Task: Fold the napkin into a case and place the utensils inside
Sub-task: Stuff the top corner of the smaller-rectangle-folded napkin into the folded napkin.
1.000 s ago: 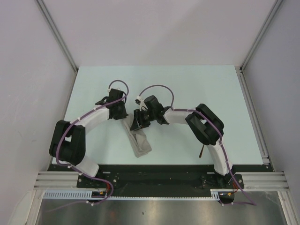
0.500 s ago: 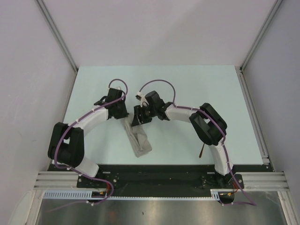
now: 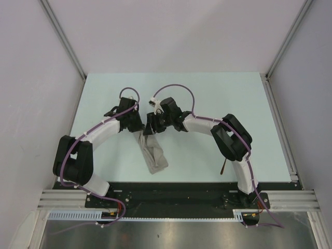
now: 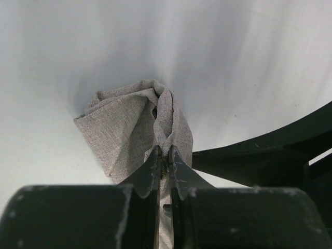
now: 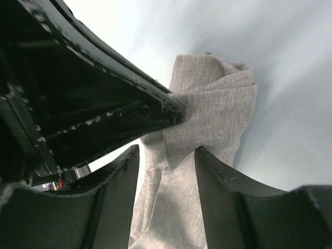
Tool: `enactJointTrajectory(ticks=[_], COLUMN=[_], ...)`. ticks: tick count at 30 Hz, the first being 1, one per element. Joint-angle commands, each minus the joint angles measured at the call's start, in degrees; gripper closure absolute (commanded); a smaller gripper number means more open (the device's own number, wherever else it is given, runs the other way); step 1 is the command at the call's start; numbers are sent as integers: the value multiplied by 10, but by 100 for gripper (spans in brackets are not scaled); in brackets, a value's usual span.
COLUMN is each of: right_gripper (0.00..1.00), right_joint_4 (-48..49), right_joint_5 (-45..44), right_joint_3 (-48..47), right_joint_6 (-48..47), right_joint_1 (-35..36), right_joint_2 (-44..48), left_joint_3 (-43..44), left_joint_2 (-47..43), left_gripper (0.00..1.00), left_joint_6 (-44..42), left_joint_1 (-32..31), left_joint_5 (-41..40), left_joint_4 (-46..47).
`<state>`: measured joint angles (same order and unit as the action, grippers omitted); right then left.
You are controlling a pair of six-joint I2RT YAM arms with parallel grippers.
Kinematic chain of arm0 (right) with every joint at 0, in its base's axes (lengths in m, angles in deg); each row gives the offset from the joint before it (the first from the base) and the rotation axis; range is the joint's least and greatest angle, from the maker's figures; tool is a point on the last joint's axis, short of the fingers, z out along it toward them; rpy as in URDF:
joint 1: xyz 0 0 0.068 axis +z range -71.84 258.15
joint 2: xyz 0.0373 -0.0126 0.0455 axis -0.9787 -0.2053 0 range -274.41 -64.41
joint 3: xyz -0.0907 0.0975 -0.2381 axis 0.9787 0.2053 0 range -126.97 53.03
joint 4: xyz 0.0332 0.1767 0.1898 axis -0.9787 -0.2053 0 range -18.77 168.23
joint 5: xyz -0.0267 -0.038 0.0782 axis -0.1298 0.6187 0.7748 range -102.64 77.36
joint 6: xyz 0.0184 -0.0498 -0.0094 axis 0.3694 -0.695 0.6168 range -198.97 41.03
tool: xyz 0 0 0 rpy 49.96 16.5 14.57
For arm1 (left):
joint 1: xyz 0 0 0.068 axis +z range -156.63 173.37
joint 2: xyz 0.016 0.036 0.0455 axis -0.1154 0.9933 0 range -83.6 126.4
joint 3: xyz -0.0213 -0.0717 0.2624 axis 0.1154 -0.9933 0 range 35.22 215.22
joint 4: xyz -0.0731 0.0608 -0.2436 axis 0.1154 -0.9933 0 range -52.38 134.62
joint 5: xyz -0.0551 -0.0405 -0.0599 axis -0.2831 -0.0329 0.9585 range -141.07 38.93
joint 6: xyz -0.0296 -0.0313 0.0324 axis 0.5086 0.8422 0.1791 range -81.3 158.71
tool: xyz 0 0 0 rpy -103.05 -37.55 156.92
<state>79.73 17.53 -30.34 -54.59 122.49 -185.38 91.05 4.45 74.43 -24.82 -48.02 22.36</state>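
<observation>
The napkin (image 3: 153, 153) lies as a narrow grey-beige folded strip near the table's front middle. My left gripper (image 3: 139, 129) is shut on its far end, with the cloth pinched between the jaws in the left wrist view (image 4: 164, 155) and bunched beyond them (image 4: 132, 122). My right gripper (image 3: 150, 129) is open right beside it. Its fingers straddle the same end of the napkin (image 5: 212, 114) in the right wrist view (image 5: 167, 155). The copper fork (image 3: 222, 167) shows partly under the right arm. The black piece is out of view.
The left gripper's black finger (image 5: 104, 111) crosses the right wrist view close to the right gripper's jaws. The pale table (image 3: 218, 93) ends in a black front edge (image 3: 171, 187). Grey walls stand at the left, right and back.
My right gripper has moved away from me and a little left, closing up beside the left gripper at the napkin's far end. The left gripper keeps its hold.
</observation>
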Motion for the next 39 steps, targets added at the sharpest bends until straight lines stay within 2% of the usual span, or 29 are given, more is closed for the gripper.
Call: enactJointTrajectory(ticks=[1, 6, 11, 19, 26, 39], right_gripper=[50, 55, 55, 55, 45, 47], right_joint_4=[39, 60, 62, 44, 20, 41], right_joint_5=[-5, -1, -10, -11, -26, -9], right_joint_3=[-27, -23, -16, 23, 18, -45], right_joint_6=[7, 21, 23, 16, 0, 15], right_joint_1=[-4, 0, 9, 15, -7, 8], right_joint_2=[14, 3, 1, 31, 68, -1], left_joint_3=[19, 16, 9, 10, 21, 16], left_joint_2=[-7, -9, -13, -12, -15, -21], left_gripper=[100, 100, 100, 100, 100, 100], left_joint_6=[29, 53, 74, 44, 12, 57], left_joint_1=[1, 3, 11, 33, 33, 34], left_joint_5=[6, 13, 31, 34, 10, 29], left_joint_4=[-13, -14, -3, -1, -19, -11])
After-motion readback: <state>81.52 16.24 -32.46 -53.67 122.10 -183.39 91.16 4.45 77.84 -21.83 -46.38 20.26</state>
